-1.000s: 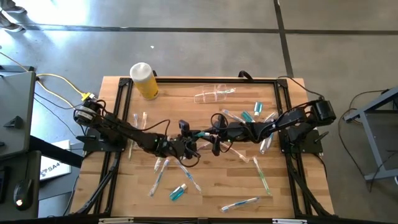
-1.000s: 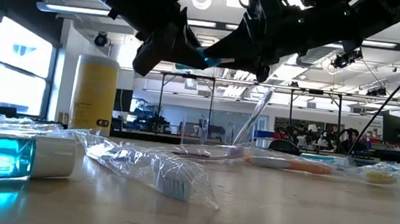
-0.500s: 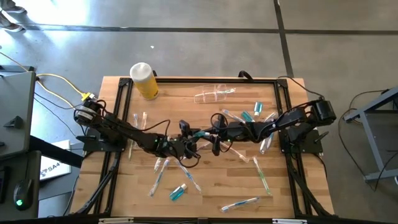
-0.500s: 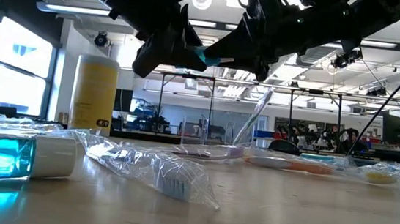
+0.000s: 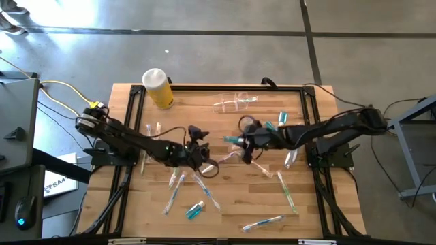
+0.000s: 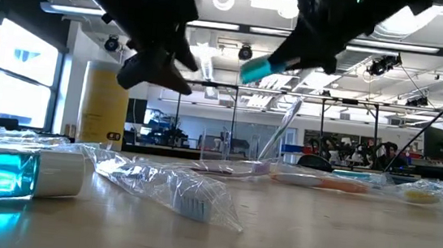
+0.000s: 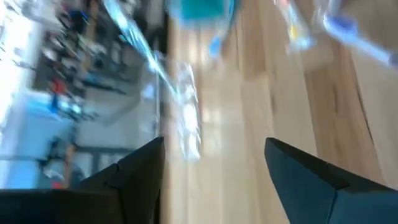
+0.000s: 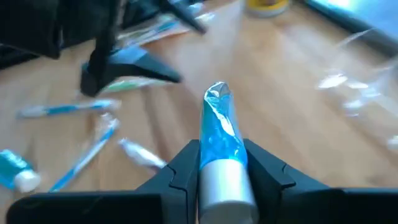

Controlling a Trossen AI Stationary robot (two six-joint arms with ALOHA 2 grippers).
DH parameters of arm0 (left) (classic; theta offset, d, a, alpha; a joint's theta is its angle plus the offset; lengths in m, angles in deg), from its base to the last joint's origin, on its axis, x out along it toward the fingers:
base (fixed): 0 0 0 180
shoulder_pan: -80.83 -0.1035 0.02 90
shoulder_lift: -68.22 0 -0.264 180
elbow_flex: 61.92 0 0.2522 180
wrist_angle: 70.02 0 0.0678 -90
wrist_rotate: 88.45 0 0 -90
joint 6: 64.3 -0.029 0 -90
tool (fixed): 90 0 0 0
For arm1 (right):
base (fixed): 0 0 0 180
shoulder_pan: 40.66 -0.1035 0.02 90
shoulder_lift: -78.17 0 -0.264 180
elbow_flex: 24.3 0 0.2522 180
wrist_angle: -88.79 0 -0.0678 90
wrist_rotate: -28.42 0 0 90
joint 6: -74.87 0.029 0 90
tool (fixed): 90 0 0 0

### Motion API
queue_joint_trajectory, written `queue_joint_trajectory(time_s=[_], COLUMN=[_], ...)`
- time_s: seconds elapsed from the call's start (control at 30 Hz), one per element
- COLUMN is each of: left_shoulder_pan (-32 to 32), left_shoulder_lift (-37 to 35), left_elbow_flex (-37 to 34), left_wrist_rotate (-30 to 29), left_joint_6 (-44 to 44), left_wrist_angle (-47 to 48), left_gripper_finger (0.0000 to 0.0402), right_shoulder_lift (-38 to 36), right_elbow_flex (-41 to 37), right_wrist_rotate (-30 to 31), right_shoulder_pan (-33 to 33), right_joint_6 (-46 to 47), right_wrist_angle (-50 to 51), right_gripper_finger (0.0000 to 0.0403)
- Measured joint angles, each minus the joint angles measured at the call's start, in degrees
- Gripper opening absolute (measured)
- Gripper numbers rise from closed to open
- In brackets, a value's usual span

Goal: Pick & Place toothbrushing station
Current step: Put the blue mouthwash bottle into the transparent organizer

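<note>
The right gripper (image 5: 240, 139) hangs above the middle of the wooden surface (image 5: 231, 204), clamped on a small teal tube with a white cap (image 8: 219, 146) — the crimped teal end sticks out past its fingers (image 8: 264, 171). At its nine o'clock, just apart, the left gripper (image 5: 199, 143) hovers with its jaws spread wide and nothing between them.

The small clear plastic cup (image 5: 228, 105) lies tipped on its side toward twelve o'clock on the surface; what it holds cannot be made out. The yellow cylinder container with a white top (image 5: 158, 87) stands at about eleven o'clock. Slim clear toothbrushes (image 5: 263, 222) and another teal tube (image 5: 195, 209) lie scattered loose toward six o'clock.
</note>
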Motion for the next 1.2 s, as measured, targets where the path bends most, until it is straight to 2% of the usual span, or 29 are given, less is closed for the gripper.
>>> queue_joint_trajectory(time_s=[0.13,0.27,0.5,0.63,0.83,1.03,1.2], left_shoulder_pan=[-5.6,-12.4,-22.8,-25.6,-25.7,-25.5,-25.5], left_shoulder_lift=[-3.3,-4.8,-4.7,-4.6,-4.6,-4.6,-4.6], left_elbow_flex=[0.0,-1.6,-7.1,-9.7,-10.0,-10.0,-10.2], left_wrist_rotate=[11.8,24.6,40.2,48.0,52.3,53.6,53.6], left_joint_6=[8.9,12.7,15.6,16.9,17.3,18.0,20.1], left_wrist_angle=[8.8,9.4,-1.9,-6.9,-9.2,-9.7,-10.0], left_gripper_finger=[0.0269,0.0269,0.0269,0.0269,0.0269,0.0269,0.0269], right_shoulder_lift=[-1.9,-1.8,4.3,9.6,20.3,31.3,37.2], right_elbow_flex=[7.1,16.3,29.4,34.9,43.9,50.9,54.1], right_wrist_rotate=[1.7,1.5,0.6,-4.5,-10.6,-11.4,-13.2], right_shoulder_pan=[1.3,4.5,13.0,18.8,26.5,31.9,34.9], right_joint_6=[-0.7,-1.6,-5.5,-8.3,-10.4,-11.1,-11.5], right_wrist_angle=[11.9,23.3,36.9,40.1,44.1,47.5,48.5], right_gripper_finger=[0.0084,0.0084,0.0084,0.0084,0.0084,0.0084,0.0084])
